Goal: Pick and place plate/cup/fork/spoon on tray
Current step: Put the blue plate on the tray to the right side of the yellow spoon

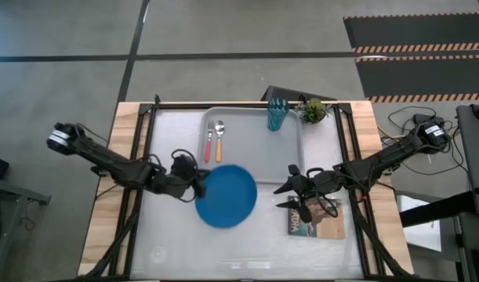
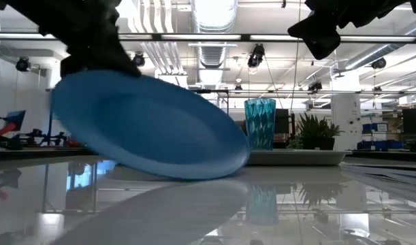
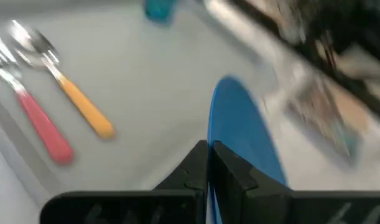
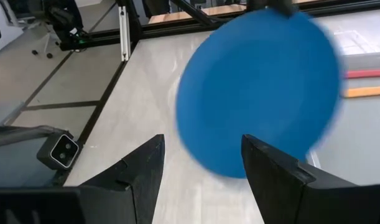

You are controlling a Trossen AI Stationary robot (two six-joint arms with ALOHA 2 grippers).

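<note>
I had the left gripper (image 1: pixel 198 185) clamped on the rim of the blue plate (image 1: pixel 226 195), holding it tilted over the near edge of the grey tray (image 1: pixel 251 119). The fork (image 1: pixel 209 142), spoon (image 1: pixel 219 139) and cup (image 1: pixel 277 114) lay on the tray. My right gripper (image 1: pixel 289 191) hung half open above the book (image 1: pixel 317 218).

On the worktop (image 1: pixel 161 243) the tray (image 1: pixel 255 125) lies toward the far edge. In it, the fork (image 1: pixel 209 142) and spoon (image 1: pixel 219 140) lie side by side at its left, the fork outermost; the cup (image 1: pixel 277 114) stands at its far right. The plate (image 1: pixel 227 196) tilts over the tray's near rim, between the left pincer (image 1: pixel 197 186) and the right pincer (image 1: pixel 288 196).
</note>
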